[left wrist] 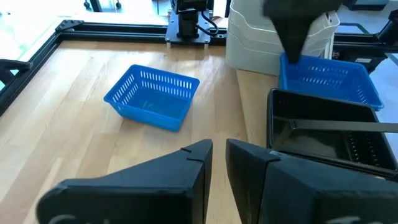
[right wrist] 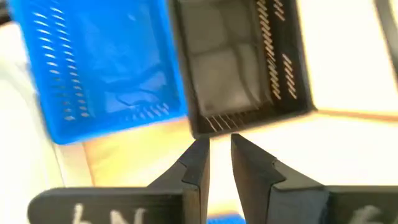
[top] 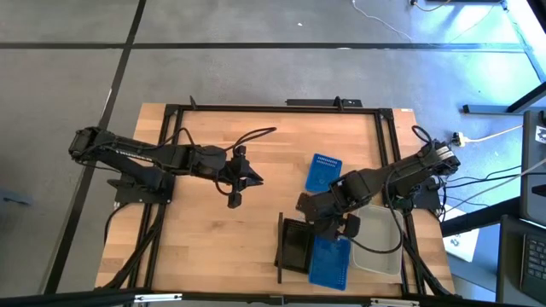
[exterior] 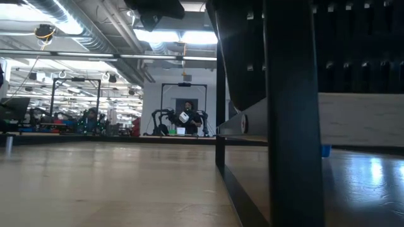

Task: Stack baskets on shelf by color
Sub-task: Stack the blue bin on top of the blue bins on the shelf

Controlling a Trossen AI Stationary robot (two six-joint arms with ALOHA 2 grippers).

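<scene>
Black basket [right wrist: 239, 62] just beyond right gripper [right wrist: 221, 158], fingers narrowly parted, seemingly empty; blue basket [right wrist: 99, 68] beside.

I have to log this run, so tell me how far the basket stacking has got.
Mostly done: black baskets, blue baskets and white baskets sit in separate groups on the shelf. In hand: nothing; the right gripper hovers empty over the black ones, fingers slightly apart. Left: one blue basket lies loose on the table. The left gripper waits mid-table.
</scene>
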